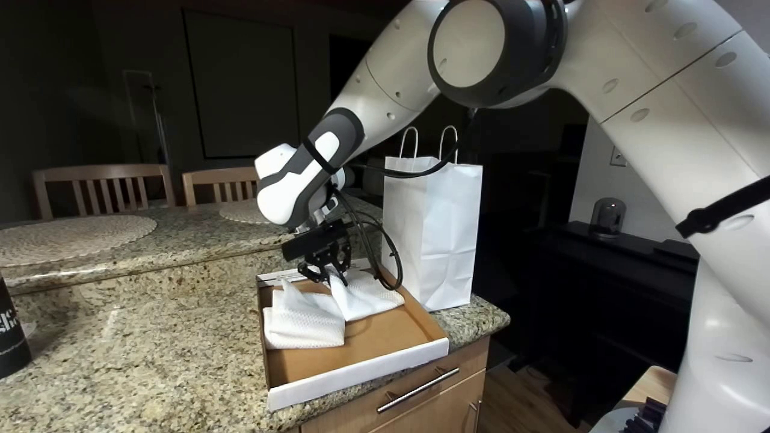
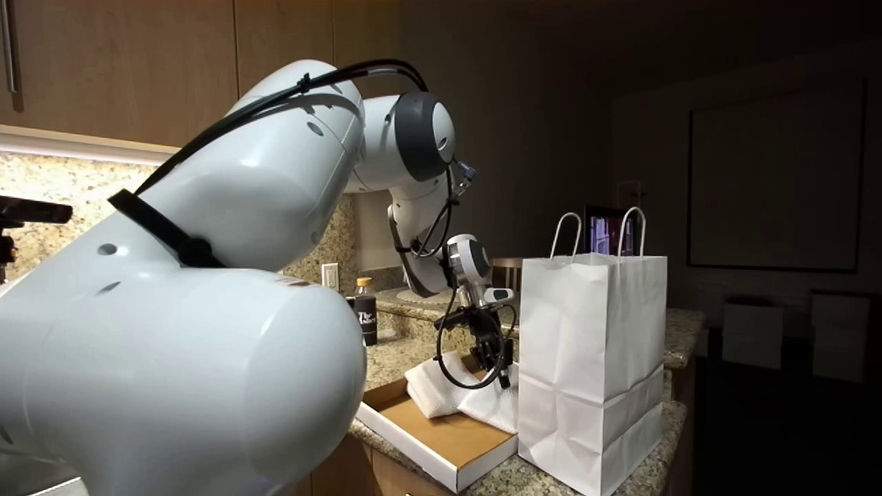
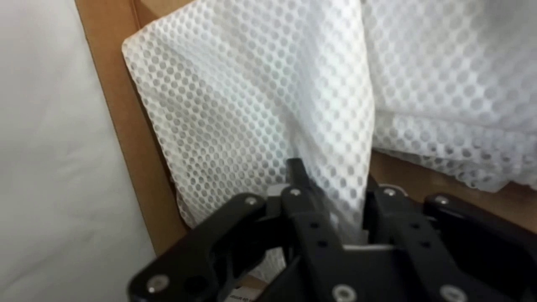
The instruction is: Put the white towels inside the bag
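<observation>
1. Two white towels are lying in the tray: a gathered towel toward the bag, and a folded towel close against it.
2. Our gripper is standing partly spread over the tray, its fingers straddling a raised fold of the gathered towel; whether they are pinching it firmly, we are not able to tell.
3. We are judging the cloth light, limp and soft; its dimpled weave is promising some grip, and nothing about it is looking fragile. A shallow pinch is worrying us more than slipping.
4. For a hold, we are favouring that same fold, taken deep enough to catch all its layers, while leaving the folded towel free so we are not dragging both.
5. The bag is standing upright just beside the tray, near the edge of the counter. Its walls are rising well above the towels, so we are expecting a high lift; its inside is not showing. We are also minding the thin paper, which a bump could be tipping over.
6. Its thin handles are arching above its top, and a black cable is looping low beside the gripper; we are reckoning either could be snagging cloth.
7. Well apart, a dark bottle and round placemats are sitting out of the way.
</observation>
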You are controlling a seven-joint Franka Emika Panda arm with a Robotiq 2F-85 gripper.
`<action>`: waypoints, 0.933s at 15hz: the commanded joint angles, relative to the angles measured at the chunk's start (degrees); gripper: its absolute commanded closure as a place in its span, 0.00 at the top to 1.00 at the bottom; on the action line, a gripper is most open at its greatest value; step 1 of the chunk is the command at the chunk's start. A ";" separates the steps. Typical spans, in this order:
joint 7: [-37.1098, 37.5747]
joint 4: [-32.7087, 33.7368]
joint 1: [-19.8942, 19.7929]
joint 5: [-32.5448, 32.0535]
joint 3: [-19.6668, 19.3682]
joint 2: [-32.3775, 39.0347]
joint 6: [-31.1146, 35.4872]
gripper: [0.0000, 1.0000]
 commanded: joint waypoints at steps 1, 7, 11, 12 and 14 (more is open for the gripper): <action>0.72 0.26 -0.40 -0.64 0.70 -1.38 -3.14 0.10; -1.04 -5.43 -1.51 0.89 2.74 -9.43 -2.50 0.11; -3.90 -11.81 -2.24 1.03 5.22 -19.45 -1.57 0.11; -5.03 -13.02 -2.48 1.17 5.93 -21.78 -1.69 0.11; -8.69 -15.58 -3.15 1.93 7.69 -27.48 -2.13 0.12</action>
